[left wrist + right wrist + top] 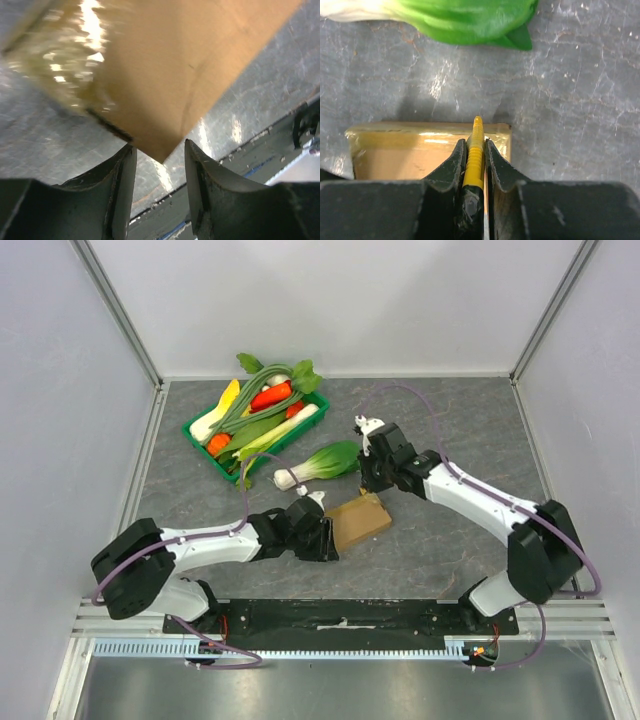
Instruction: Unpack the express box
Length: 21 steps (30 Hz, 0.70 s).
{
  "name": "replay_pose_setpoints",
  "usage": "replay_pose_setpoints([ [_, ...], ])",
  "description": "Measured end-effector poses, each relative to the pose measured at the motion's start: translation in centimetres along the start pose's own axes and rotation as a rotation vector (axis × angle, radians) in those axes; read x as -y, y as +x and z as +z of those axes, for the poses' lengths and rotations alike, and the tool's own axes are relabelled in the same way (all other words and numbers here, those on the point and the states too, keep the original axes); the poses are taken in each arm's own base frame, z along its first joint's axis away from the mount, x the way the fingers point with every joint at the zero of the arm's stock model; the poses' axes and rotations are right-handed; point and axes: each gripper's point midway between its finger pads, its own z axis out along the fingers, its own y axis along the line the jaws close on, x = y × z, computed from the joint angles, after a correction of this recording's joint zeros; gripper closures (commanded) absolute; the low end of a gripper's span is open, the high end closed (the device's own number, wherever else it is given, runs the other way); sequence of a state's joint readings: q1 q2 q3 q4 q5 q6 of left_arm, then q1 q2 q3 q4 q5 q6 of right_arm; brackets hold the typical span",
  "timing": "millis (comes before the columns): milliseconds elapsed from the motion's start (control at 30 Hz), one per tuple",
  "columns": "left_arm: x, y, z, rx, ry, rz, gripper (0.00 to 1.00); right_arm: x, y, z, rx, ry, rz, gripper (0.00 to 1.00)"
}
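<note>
The flat brown cardboard express box (358,520) lies centre-near on the tabletop (450,420). Our left pincer (159,150), spread, brackets its corner, seemingly to steady it. Our right pincer (476,144) pinches a slim yellow ribbed tool (477,127) at its taped edge.

Top cam gives us the tabletop (450,420) from above and behind; both wrist cams sit close, sharing the box (358,521).

The left arm (205,545) lies low and reaches toward the middle. The left gripper (159,150) has its fingers parted and seems to clasp nothing. The right arm (480,502) bends inward, and the right gripper (476,144) is tipped downward, pinched tight on a thin yellow stick (477,129).
</note>
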State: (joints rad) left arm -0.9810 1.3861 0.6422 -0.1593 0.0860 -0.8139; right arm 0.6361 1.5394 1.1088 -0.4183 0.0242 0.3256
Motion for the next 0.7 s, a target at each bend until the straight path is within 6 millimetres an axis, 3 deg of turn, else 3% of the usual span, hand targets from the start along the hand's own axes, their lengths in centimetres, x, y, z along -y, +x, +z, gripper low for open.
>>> replay_pose_setpoints([
  [167, -2.2, -2.3, 0.2, 0.06, -0.081, -0.099, 0.47, 0.1, 2.5, -3.2, -0.011, -0.023, 0.023, 1.0],
  [300, -3.8, -6.0, 0.6, 0.118, -0.104, -0.196, 0.46, -0.3, 4.2, -5.4, -0.021, -0.062, 0.047, 1.0],
  [400, -4.3, -8.4, 1.4, 0.133, -0.081, -0.246, 0.46, -0.5, 5.7, -5.9, -0.047, -0.084, 0.071, 1.0],
  [533, -3.8, -10.7, 2.0, 0.141, -0.048, -0.272, 0.46, -0.2, 7.3, -5.9, -0.083, -0.066, 0.106, 1.0],
  [700, -2.1, -11.5, -0.2, 0.18, 0.025, -0.256, 0.42, 0.3, 7.1, -5.7, -0.069, -0.023, 0.156, 1.0],
])
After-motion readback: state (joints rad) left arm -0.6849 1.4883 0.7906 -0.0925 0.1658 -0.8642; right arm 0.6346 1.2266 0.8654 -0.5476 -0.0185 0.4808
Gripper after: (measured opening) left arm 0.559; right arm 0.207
